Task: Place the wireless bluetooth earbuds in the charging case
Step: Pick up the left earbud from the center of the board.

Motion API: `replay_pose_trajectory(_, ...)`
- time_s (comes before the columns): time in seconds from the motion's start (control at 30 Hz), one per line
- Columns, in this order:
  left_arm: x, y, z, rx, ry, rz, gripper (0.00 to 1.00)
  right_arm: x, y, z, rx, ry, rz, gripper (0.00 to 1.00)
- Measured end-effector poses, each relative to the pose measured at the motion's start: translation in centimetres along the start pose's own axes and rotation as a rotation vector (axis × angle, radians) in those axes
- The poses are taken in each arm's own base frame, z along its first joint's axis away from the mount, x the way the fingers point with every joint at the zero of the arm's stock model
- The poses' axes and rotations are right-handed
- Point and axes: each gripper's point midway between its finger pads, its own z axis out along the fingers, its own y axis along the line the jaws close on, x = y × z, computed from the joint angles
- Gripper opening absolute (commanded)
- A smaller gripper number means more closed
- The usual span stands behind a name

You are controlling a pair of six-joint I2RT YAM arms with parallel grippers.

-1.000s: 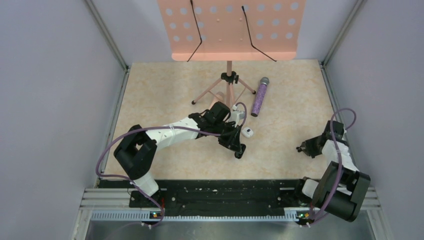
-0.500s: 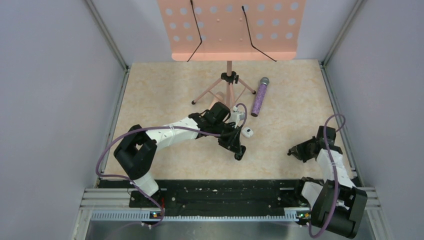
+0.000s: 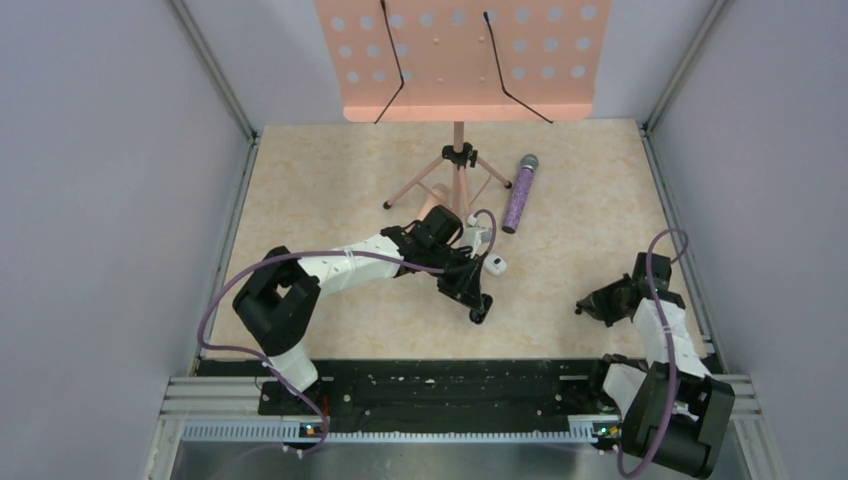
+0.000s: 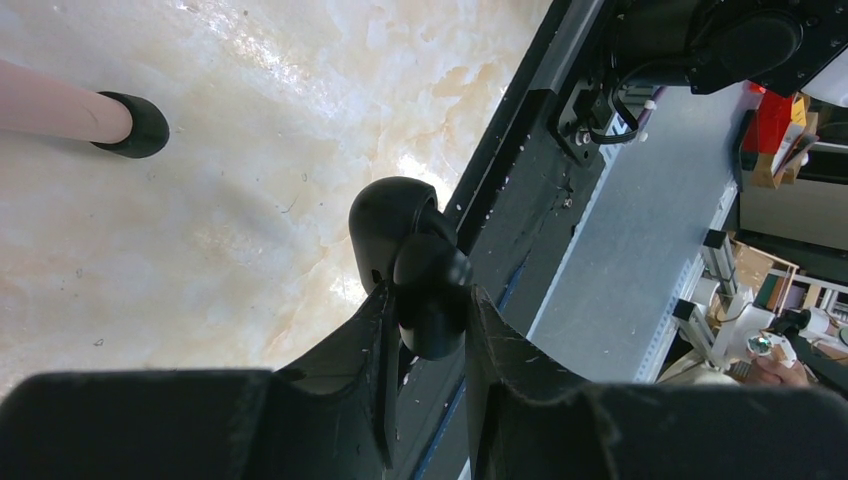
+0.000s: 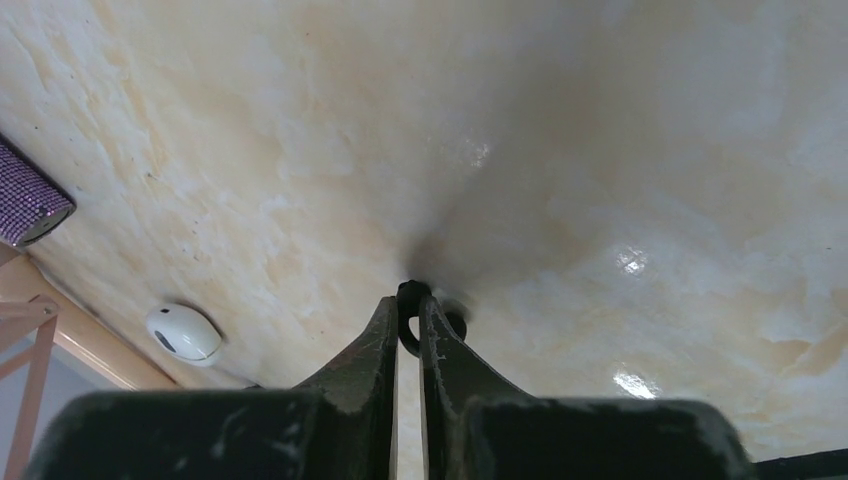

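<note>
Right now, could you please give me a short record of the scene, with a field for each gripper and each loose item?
left gripper: shut on the black charging case, which appears open
right gripper: pinching a small dark piece, kind unclear
white oval piece: likely a small device, loose on the table beside the left arm
purple microphone: lying near the music stand
</note>
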Motion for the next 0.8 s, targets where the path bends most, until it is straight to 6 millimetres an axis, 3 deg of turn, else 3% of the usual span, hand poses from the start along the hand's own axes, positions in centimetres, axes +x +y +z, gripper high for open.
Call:
replay_pose_trajectory(0.07,-0.1,0.0,0.0,0.001,-0.001,0.001,0.0,-0.1,0.0,-0.2,0.005,-0.004,-0.002,0.04)
replay_pose_trajectory(0.23,-0.1,-0.2,0.0,0.006,-0.001,0.002,0.0,-0.2,-0.3,-0.5,0.02,-0.02,-0.012,0.16)
replay_pose_trajectory(0.8,-0.1,-0.2,0.0,0.008,0.0,0.003,0.0,-0.3,-1.2,-1.0,0.057,-0.023,-0.103,0.18)
